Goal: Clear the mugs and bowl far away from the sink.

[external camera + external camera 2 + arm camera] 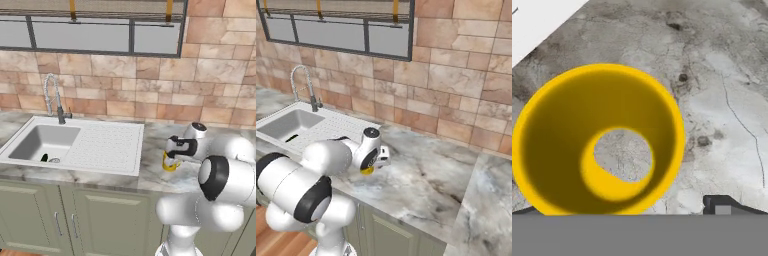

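Fingers [619, 212] are spread wide and gripping nothing, hovering right over the yellow mug [599, 142], which sits upright on the bench [722, 75] just beside the sink [75, 142]. Looks lined up for grabbing its rim.

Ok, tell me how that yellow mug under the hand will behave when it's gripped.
The yellow mug looks rigid and thin-walled, so it should hold its shape. Its glossy rim may slip between the fingertips. It is small beside the sink, probably light, and a nudge from the open pincer could slide or tip it on the counter.
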You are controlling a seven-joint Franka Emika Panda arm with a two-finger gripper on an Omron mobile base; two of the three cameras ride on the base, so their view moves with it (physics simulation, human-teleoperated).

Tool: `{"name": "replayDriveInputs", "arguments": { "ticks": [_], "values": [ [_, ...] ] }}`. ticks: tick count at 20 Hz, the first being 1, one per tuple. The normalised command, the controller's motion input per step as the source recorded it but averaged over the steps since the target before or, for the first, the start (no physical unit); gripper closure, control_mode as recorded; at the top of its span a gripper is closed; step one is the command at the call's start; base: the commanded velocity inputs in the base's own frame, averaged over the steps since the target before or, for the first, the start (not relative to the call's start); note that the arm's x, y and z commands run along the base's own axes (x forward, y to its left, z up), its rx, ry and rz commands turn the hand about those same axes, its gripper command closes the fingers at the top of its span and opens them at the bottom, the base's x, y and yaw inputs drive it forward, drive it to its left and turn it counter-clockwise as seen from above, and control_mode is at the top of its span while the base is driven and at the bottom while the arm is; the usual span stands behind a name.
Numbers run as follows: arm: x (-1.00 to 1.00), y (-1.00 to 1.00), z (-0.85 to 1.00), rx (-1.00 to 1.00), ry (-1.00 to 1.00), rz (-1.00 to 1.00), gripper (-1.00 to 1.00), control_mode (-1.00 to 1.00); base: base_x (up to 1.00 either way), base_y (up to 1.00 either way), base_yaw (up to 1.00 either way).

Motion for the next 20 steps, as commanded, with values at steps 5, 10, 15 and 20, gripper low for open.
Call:
{"name": "replayDriveInputs", "arguments": {
  "ticks": [5,10,15,20],
  "values": [
    [0.07,0.0,-0.25,0.0,0.0,0.0,-1.0,-1.0,0.0,0.0,0.0],
    [0.0,0.02,-0.3,0.0,0.0,0.0,1.0,-1.0,0.0,0.0,0.0],
    [0.0,0.01,-0.43,0.0,0.03,0.0,1.0,-1.0,0.0,0.0,0.0],
    [-0.53,0.35,-0.41,0.02,0.03,0.0,1.0,-1.0,0.0,0.0,0.0]
  ]
}}
